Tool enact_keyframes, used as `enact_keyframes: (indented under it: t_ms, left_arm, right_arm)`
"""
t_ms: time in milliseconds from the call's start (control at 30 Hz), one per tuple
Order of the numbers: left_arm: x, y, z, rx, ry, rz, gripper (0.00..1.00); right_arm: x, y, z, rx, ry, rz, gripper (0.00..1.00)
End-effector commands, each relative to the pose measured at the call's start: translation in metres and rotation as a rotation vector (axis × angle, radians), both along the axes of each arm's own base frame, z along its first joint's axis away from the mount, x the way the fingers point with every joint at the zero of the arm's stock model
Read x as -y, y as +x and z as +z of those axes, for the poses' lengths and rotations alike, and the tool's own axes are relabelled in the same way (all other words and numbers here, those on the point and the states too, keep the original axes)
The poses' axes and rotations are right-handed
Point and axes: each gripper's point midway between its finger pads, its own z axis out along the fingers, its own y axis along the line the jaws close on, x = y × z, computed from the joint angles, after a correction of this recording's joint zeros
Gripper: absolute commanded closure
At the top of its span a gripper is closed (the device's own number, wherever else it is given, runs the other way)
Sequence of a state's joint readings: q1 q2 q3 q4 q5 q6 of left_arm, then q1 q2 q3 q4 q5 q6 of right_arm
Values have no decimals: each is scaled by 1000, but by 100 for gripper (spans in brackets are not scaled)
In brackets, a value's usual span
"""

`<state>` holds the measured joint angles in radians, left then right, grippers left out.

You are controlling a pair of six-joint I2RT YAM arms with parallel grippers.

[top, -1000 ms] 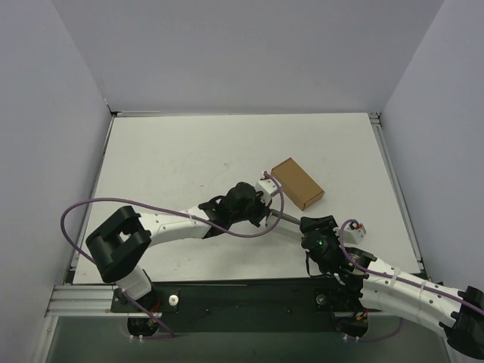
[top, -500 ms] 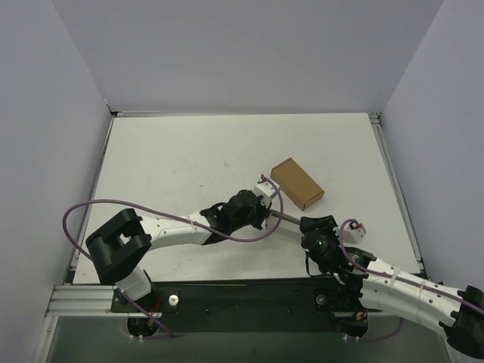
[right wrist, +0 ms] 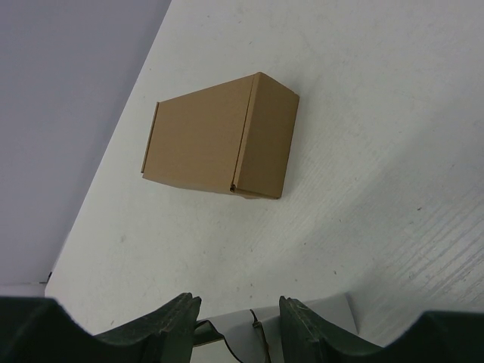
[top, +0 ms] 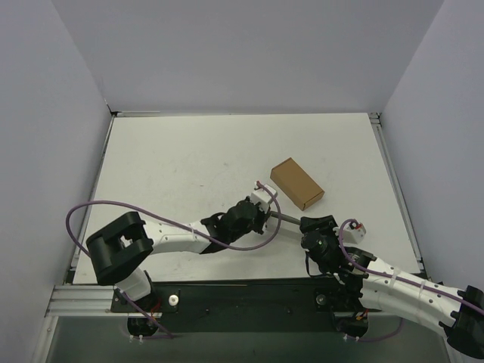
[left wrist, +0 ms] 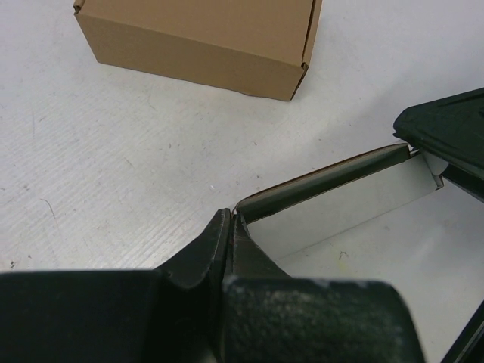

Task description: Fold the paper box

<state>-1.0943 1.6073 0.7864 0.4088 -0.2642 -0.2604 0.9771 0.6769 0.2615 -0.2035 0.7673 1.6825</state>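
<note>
The left tool (left wrist: 231, 219) is pinched shut on one end of the paper box (left wrist: 340, 204), a white strip reaching from its tips to the right tool (right wrist: 240, 308). The right tool's fingers stand apart at the far end; whether they grip it is hidden. A brown box (right wrist: 219, 144) lies just ahead of both tools on the worktop (top: 189, 159).

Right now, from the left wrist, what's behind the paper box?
The brown box, on the table, apart from the paper box. The left gripper pinches its near end; the right gripper hides the far end. The table under the paper is clear.
</note>
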Motion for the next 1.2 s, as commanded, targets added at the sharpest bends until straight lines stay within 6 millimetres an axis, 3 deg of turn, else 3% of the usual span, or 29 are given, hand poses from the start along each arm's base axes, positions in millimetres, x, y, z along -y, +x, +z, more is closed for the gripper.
enact_keyframes:
  t_ms: [0, 367, 467, 500, 567, 600, 700, 967, 1167]
  left_arm:
    - [-17, -47, -62, -118, 182, -74, 100]
    - [-34, -64, -99, -93, 289, -27, 100]
    - [-39, -60, -101, -58, 319, 15, 100]
    - [-40, -59, -103, -56, 331, 21, 100]
    - [-41, -56, -102, -39, 356, 42, 100]
    - [-45, -56, -105, -37, 381, 49, 100]
    - [-43, -52, -98, -3, 399, 63, 100]
    - [-36, -49, -91, 10, 441, 65, 100]
    - [-30, -47, -89, 7, 468, 61, 100]
  right_arm:
    - [24, -26, -42, -159, -194, 49, 96]
    - [18, -22, -29, -141, -217, 87, 94]
    - [13, -20, -18, -130, -263, 143, 87]
    - [12, -20, -15, -130, -281, 160, 79]
    - [13, -20, -6, -132, -334, 197, 72]
    - [12, -20, -4, -133, -356, 216, 64]
    - [15, -22, 7, -147, -429, 262, 56]
    - [29, -36, 24, -221, -569, 356, 52]
    - [31, -45, 35, -227, -557, 409, 53]
